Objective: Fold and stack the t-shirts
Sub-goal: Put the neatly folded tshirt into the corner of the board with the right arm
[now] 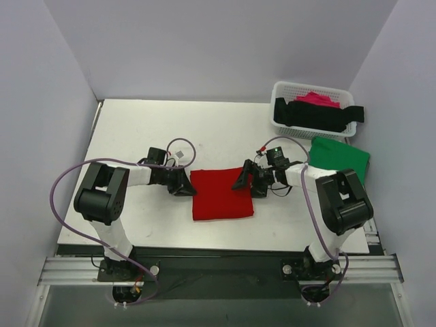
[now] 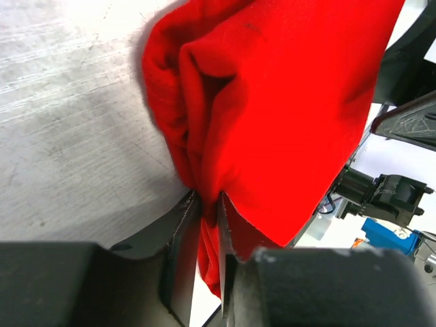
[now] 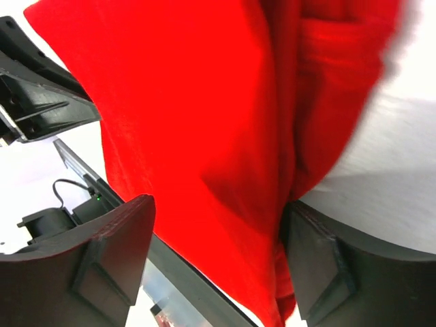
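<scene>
A bright red t-shirt, folded into a rough square, lies on the table between both arms. My left gripper is at its left edge. In the left wrist view that gripper is shut on a bunched fold of the red t-shirt. My right gripper is at the shirt's upper right edge. In the right wrist view this gripper stands open, its fingers wide apart on either side of the red t-shirt. A green t-shirt lies folded at the right. Black and pink t-shirts sit in the basket.
A white lattice basket stands at the table's back right corner, just behind the green t-shirt. The table's right edge runs close to the right arm. Grey walls enclose the left, back and right.
</scene>
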Robot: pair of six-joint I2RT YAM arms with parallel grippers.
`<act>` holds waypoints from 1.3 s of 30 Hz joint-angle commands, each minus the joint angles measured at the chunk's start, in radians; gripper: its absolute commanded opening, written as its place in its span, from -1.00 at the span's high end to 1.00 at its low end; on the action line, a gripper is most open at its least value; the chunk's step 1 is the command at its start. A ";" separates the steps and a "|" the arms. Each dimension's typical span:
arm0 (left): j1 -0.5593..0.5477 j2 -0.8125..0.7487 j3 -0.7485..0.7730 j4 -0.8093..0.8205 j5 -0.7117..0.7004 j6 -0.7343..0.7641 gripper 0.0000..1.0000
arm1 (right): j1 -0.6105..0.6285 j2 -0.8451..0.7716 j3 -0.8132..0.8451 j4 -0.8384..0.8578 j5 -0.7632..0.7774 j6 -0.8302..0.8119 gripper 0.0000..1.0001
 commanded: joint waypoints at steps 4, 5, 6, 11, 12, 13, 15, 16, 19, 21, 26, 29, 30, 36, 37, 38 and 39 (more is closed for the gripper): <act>-0.022 0.047 0.018 -0.017 -0.040 0.055 0.48 | 0.062 0.112 0.035 -0.009 0.054 -0.003 -0.20; -0.025 0.048 0.021 -0.020 -0.041 0.056 0.47 | 0.066 0.115 0.041 -0.013 0.058 -0.003 -0.11; -0.027 0.051 0.022 -0.022 -0.042 0.059 0.46 | 0.069 0.117 0.045 -0.024 0.067 -0.003 0.05; -0.027 0.048 0.042 -0.045 -0.048 0.067 0.28 | 0.068 0.091 0.079 -0.106 0.121 -0.032 0.70; -0.027 0.045 0.045 -0.049 -0.051 0.070 0.20 | 0.066 0.082 0.085 -0.140 0.136 -0.045 0.95; -0.025 0.041 0.048 -0.059 -0.051 0.071 0.16 | 0.065 0.060 0.091 -0.159 0.161 -0.058 1.00; -0.025 0.027 0.061 -0.065 -0.054 0.070 0.04 | 0.054 0.030 0.117 -0.227 0.190 -0.096 1.00; -0.025 0.021 0.064 -0.071 -0.054 0.071 -0.01 | 0.048 0.019 0.127 -0.254 0.214 -0.111 1.00; -0.024 -0.005 0.084 -0.086 -0.058 0.065 -0.18 | 0.025 -0.023 0.177 -0.360 0.254 -0.180 1.00; -0.024 -0.022 0.096 -0.094 -0.060 0.059 -0.18 | 0.002 -0.043 0.218 -0.445 0.293 -0.223 1.00; -0.022 -0.047 0.102 -0.099 -0.061 0.050 -0.18 | -0.061 -0.075 0.305 -0.648 0.353 -0.364 1.00; -0.022 -0.053 0.091 -0.095 -0.063 0.048 -0.18 | -0.095 -0.072 0.370 -0.776 0.416 -0.455 1.00; -0.022 -0.056 0.088 -0.097 -0.063 0.047 -0.18 | -0.099 -0.066 0.387 -0.806 0.464 -0.476 1.00; -0.022 -0.084 0.050 -0.100 -0.060 0.048 -0.18 | -0.161 -0.023 0.504 -0.953 0.643 -0.573 1.00; -0.021 -0.090 0.045 -0.102 -0.063 0.048 -0.18 | -0.170 -0.021 0.516 -0.958 0.662 -0.576 1.00; -0.021 -0.096 0.033 -0.102 -0.064 0.048 -0.18 | -0.191 -0.021 0.544 -0.969 0.669 -0.581 1.00; -0.021 -0.110 0.028 -0.103 -0.068 0.048 -0.18 | -0.200 -0.020 0.558 -0.973 0.673 -0.587 1.00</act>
